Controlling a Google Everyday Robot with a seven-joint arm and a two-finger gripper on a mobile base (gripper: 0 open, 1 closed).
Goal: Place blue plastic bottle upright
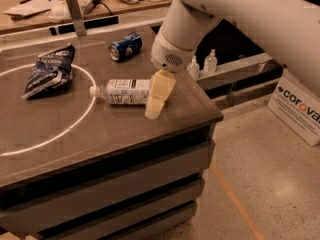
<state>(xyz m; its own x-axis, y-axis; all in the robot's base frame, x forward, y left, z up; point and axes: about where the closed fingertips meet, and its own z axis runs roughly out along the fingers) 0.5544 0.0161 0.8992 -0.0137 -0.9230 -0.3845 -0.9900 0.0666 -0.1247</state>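
— Bench (125, 134), centre frame: where is the blue plastic bottle (122, 91)?
— Lying flat, cap leftward. My gripper (159, 96) hangs at its right end; how open, I cannot tell. Approach step, I judge; next needs a grasp.

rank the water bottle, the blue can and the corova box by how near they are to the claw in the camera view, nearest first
1. blue plastic bottle: lying on the table, its base end right at the claw.
2. blue can: lying on its side toward the table's back, behind the claw.
3. corova box: off the table, low at the right.
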